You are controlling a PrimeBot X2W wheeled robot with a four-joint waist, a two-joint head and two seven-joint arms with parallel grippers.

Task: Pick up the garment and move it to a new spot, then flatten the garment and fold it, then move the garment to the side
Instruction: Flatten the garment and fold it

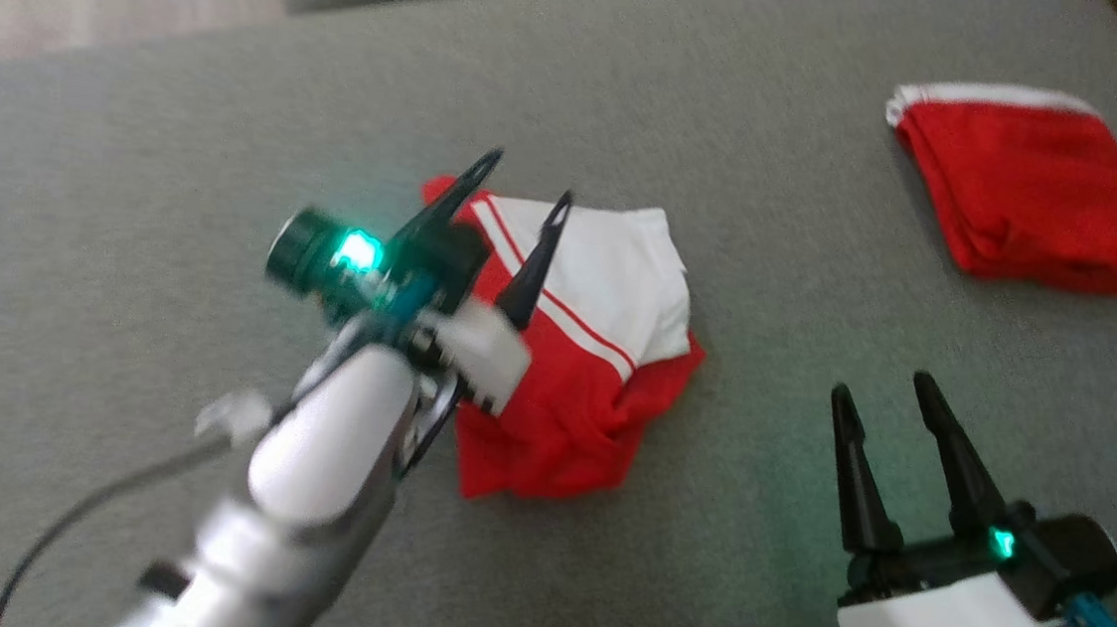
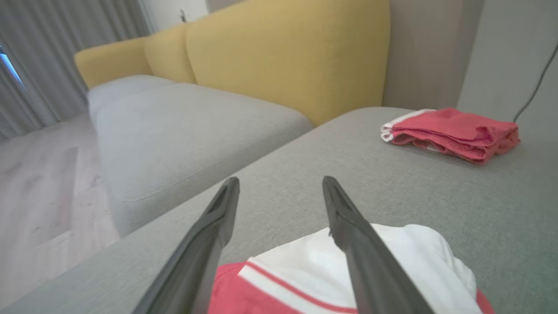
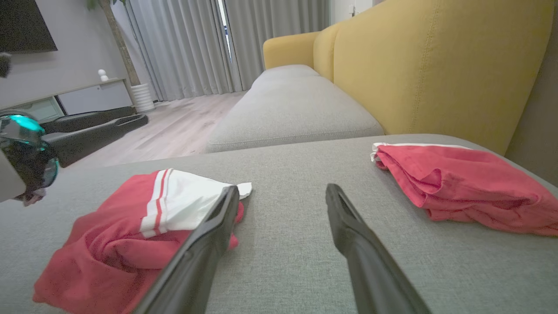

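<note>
A wide grey seat cushion [image 1: 230, 178] spans the scene, backed by a mustard-yellow backrest [image 2: 283, 56], with pale wooden floor [image 3: 174, 126] beyond its far edge. Near the middle of the cushion lies the garment [image 1: 592, 396], a crumpled red heap with a white panel on top, edged in thin red and white stripes. Well apart from it, towards the far right corner of the cushion, a folded red piece [image 1: 1036, 202] with a white band lies flat. The left gripper [image 1: 530, 176] hangs over the garment's left part, its two dark fingers spread and nothing between them; whether the tips touch the cloth cannot be told. The right gripper [image 1: 882, 384] sits over bare cushion to the garment's right, clear of it, fingers likewise spread and empty.
</note>
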